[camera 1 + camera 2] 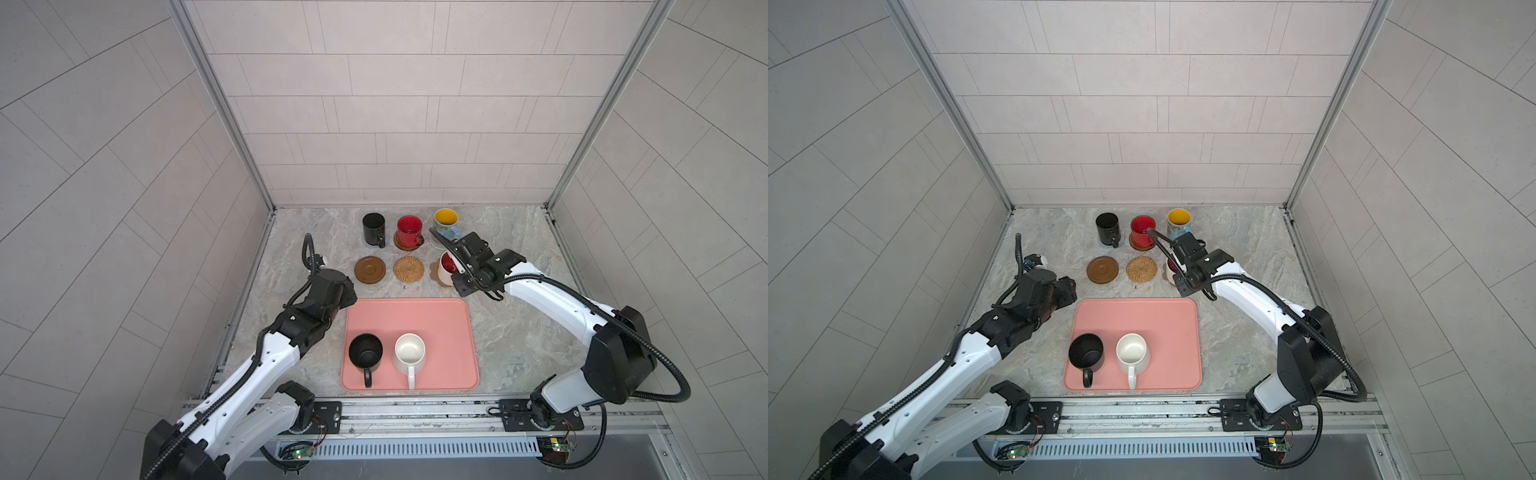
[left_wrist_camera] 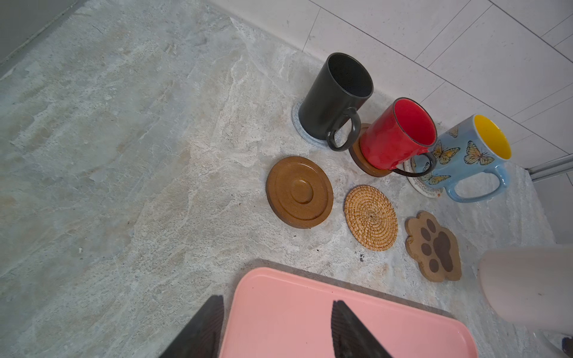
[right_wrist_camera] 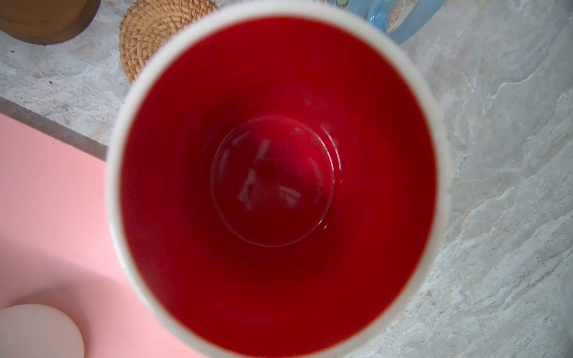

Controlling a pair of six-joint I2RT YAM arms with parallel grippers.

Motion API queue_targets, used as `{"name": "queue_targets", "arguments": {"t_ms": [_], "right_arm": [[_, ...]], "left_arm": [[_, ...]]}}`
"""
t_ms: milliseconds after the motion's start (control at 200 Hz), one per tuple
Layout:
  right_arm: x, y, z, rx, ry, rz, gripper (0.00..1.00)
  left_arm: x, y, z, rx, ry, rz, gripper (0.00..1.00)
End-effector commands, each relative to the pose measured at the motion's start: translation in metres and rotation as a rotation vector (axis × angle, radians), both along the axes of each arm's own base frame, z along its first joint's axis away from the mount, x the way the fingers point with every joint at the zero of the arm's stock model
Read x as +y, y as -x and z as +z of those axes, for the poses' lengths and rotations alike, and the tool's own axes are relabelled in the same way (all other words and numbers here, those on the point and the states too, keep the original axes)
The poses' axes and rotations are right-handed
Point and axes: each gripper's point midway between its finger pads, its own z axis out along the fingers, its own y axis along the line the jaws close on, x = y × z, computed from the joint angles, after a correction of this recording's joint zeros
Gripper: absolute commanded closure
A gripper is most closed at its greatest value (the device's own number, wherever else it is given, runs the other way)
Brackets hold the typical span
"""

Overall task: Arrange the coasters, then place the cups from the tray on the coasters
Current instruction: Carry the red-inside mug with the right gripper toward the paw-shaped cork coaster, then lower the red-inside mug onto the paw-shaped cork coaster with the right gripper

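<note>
Right hand is closed on the white, red-lined mug, near the paw coaster. Left hand stands part-open and empty over the tray edge.

Right arm hides most of the red-lined mug, probably its handle.

This was a robot lab cell, not a real home. Three walls of pale tile-pattern panels stood in bare aluminium posts around a small marble-look table. Two arms were bolted to a metal rail at the front edge, with open circuit boards and loose wires below it. The mugs, coasters and tray were kitchen things.
</note>
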Motion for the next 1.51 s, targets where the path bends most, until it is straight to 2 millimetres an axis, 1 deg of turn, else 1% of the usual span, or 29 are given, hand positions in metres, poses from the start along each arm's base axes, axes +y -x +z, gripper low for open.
{"name": "queue_targets", "arguments": {"t_ms": [0, 145, 335, 660, 981, 1076, 1501], "right_arm": [[0.003, -0.026, 0.019, -0.083, -0.010, 0.038, 0.92], [-0.002, -0.039, 0.016, -0.082, -0.008, 0.031, 0.92], [-0.001, -0.054, 0.011, -0.071, -0.015, 0.046, 0.91], [-0.002, -0.070, -0.004, -0.039, -0.006, 0.065, 0.91], [-0.001, -0.080, -0.015, -0.023, 0.001, 0.062, 0.91], [0.000, -0.083, -0.016, -0.022, -0.001, 0.063, 0.91], [0.002, -0.086, -0.023, -0.006, 0.000, 0.075, 0.91]], "left_arm": [[0.008, 0.004, 0.005, -0.010, 0.003, 0.035, 0.38], [0.010, 0.005, 0.005, -0.014, 0.000, 0.040, 0.38], [0.011, 0.005, 0.004, -0.012, -0.005, 0.046, 0.38], [0.016, 0.010, 0.003, -0.012, -0.009, 0.059, 0.38], [0.019, 0.014, 0.002, -0.016, -0.010, 0.067, 0.38], [0.020, 0.014, 0.002, -0.014, -0.014, 0.069, 0.38], [0.019, 0.013, 0.003, -0.015, -0.012, 0.067, 0.38]]}}
